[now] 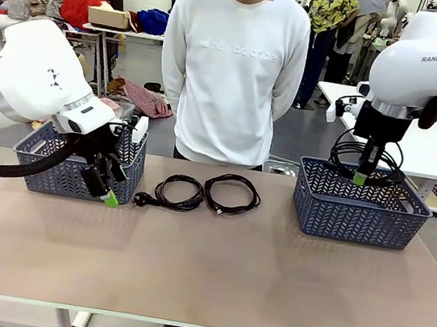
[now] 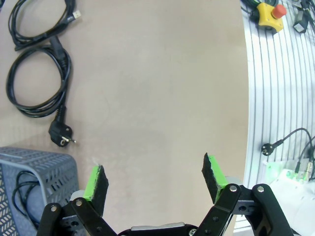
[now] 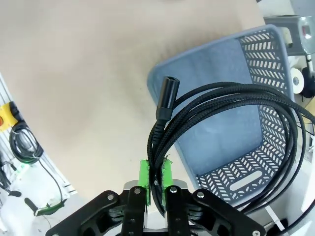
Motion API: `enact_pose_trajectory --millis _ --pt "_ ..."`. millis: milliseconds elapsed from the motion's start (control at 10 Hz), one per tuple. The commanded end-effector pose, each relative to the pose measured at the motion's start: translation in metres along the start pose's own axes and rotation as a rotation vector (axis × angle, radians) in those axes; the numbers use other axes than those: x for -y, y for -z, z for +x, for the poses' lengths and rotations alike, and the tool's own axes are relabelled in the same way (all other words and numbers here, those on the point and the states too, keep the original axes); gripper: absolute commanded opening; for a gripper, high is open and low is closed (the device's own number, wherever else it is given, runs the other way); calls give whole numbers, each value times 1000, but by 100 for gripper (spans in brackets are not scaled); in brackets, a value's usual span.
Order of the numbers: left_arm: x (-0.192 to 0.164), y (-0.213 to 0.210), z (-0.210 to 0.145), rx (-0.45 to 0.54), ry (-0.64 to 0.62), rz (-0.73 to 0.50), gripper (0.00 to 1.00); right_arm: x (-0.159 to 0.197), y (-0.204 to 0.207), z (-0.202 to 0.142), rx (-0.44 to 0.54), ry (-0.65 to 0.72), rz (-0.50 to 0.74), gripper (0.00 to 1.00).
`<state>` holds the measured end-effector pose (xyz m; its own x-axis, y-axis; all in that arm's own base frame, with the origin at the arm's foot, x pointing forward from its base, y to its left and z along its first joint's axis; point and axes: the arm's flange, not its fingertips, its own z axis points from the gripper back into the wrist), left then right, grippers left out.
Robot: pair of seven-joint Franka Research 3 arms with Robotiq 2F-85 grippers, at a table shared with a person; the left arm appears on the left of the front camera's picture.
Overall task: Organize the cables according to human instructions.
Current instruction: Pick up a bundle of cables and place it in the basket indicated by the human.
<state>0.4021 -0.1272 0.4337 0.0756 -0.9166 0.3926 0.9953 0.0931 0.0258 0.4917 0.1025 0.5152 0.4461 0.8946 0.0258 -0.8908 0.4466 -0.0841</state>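
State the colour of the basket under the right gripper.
The basket is blue-grey with herringbone slots; right wrist view shows it best.

Beige table, blue-grey basket on its left end, matching basket on right end, person in white sweatshirt at far edge, yellow box with red button, red clothes heap behind

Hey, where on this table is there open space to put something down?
Free: the table's whole near half, in front of both baskets and the coils; also the gap between the right coil and the right basket. Crowded: beside the left basket, where the left gripper hangs, fingers open, by the plugged coil.
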Motion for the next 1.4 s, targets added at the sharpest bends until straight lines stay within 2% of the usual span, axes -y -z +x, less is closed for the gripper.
enact_pose_trajectory --millis 0,300,400,600,800,1300 --pt "1 -1 0 1 -2 6 100 -4 -9 -5 -10 -4 -4 0" --pt "1 -1 0 1 -2 6 100 -4 -9 -5 -10 -4 -4 0" --pt "1 -1 0 1 -2 6 100 -4 -6 -1 -4 -3 2 12" --pt "1 -1 0 1 -2 6 100 14 4 8 4 -28 -4 12" --pt "1 -1 0 1 -2 6 100 30 11 7 0 -66 -32 12" --pt "1 -1 0 1 -2 6 100 60 37 0 -29 -137 -5 12"
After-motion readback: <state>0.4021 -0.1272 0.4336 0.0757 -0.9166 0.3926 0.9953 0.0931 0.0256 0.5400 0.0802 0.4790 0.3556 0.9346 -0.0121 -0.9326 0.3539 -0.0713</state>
